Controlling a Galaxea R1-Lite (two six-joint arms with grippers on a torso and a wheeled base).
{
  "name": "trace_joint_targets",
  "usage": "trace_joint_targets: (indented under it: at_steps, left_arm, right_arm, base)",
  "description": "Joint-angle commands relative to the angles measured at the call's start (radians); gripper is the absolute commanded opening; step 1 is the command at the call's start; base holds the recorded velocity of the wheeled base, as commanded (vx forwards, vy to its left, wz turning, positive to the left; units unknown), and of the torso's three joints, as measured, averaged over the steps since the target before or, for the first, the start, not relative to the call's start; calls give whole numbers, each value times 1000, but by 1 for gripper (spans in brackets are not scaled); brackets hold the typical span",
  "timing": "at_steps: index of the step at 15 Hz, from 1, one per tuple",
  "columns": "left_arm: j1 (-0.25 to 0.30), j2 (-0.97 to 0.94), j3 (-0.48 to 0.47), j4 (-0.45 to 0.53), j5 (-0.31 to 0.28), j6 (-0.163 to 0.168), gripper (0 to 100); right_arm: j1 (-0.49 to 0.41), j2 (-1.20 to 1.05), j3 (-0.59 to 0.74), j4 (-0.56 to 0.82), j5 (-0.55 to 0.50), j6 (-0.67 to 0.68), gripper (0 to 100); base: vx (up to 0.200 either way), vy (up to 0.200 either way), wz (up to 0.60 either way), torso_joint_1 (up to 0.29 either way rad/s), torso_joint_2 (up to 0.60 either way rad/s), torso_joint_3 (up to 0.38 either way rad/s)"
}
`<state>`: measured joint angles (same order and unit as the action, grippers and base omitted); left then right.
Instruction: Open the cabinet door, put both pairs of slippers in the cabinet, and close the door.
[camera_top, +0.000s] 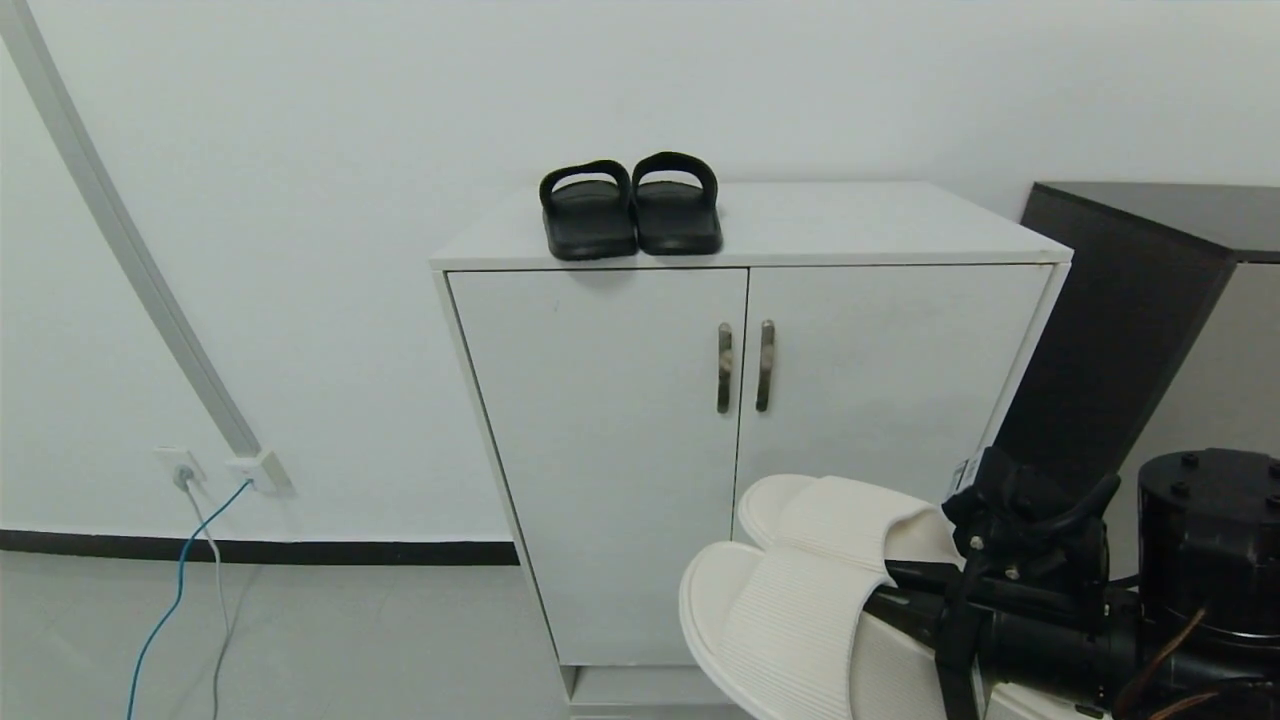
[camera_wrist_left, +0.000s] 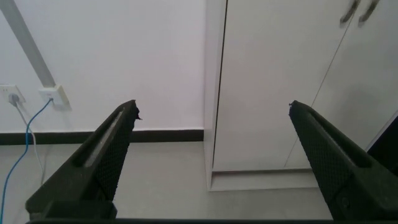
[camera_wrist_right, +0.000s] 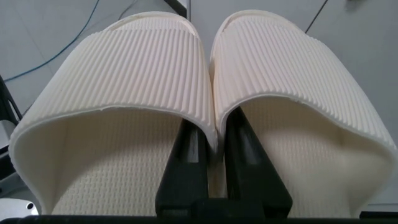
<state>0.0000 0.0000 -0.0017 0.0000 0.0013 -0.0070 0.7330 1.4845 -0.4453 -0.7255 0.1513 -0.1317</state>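
At five o'clock before the cabinet (camera_top: 600, 450) (doors shut), right gripper (camera_wrist_right: 214, 165) clamped on white slippers (camera_top: 800, 590), black slippers (camera_top: 630, 210) on top at twelve, left gripper (camera_wrist_left: 212, 107) spread wide.

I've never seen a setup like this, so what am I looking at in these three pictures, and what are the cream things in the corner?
This is a wheeled robot with two arms. The wide picture comes from a camera on its head, facing a white cabinet with both doors shut; a pair of black slippers sits on top. The other two come from cameras on its wrists. One looks past the left gripper, open and empty, toward the cabinet. The other shows the right gripper shut on the white slippers: one finger inside each, pinching their inner walls together. Those are the cream things low on the right of the head picture.
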Motion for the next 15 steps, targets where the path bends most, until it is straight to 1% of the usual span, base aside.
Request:
trace_joint_targets:
  at_steps: [1, 5, 7, 8, 15]
  left_arm:
    - [0, 0, 0, 0, 0, -1, 100]
    - [0, 2, 0, 0, 0, 1, 100]
    - [0, 2, 2, 0, -1, 7, 100]
    - [0, 2, 0, 0, -1, 7, 100]
    - [0, 0, 0, 0, 0, 5, 100]
  right_arm:
    - [0, 3, 0, 0, 1, 0, 0]
    - [0, 5, 4, 0, 1, 0, 0]
    - [2, 11, 4, 0, 1, -2, 0]
    - [2, 13, 4, 0, 2, -8, 0]
    - [2, 31, 11, -2, 5, -14, 0]
  base:
    - [0, 0, 0, -100, 456, 349]
    - [0, 0, 0, -68, 452, 375]
    - [0, 0, 0, -29, 444, 403]
    - [0, 0, 0, -7, 256, 246]
    - [0, 0, 0, 0, 0, 0]
